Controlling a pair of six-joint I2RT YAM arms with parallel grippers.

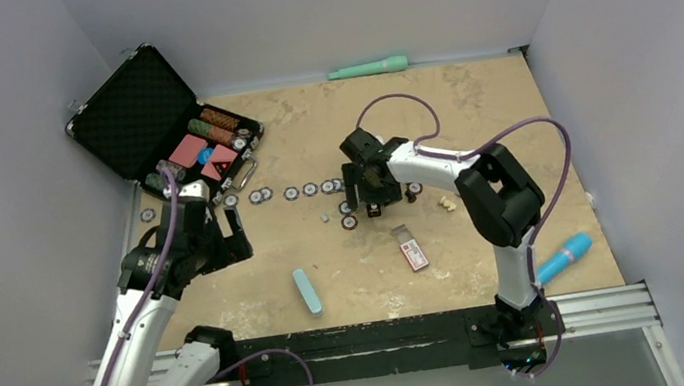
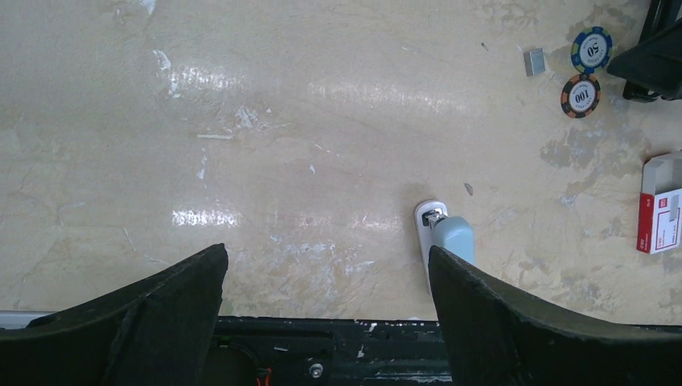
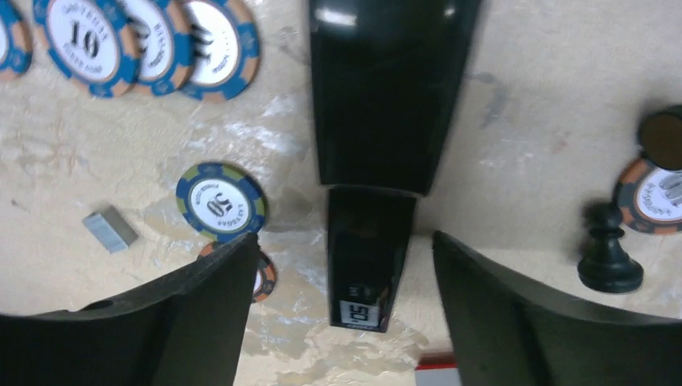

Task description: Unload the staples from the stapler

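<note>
The black stapler [image 3: 370, 265] lies on the table between the spread fingers of my right gripper [image 3: 346, 237], touching neither finger. Its narrow end carries a small white label; a wider black part runs toward the top of the right wrist view. In the top view only its tip [image 1: 373, 209] shows under the right gripper [image 1: 369, 192]. A short silvery strip of staples [image 3: 110, 228] lies loose on the table left of the stapler, and shows in the top view [image 1: 324, 218] and the left wrist view [image 2: 534, 61]. My left gripper [image 1: 223, 236] is open and empty, far to the left.
A pale teal bar [image 1: 307, 291] lies by the left gripper's right finger [image 2: 515, 322]. A red-and-white box [image 1: 410, 247] lies near the stapler. Poker chips [image 1: 292, 192] form a row, and a black pawn [image 3: 609, 249] lies right of the stapler. An open black case [image 1: 140, 110] sits back left.
</note>
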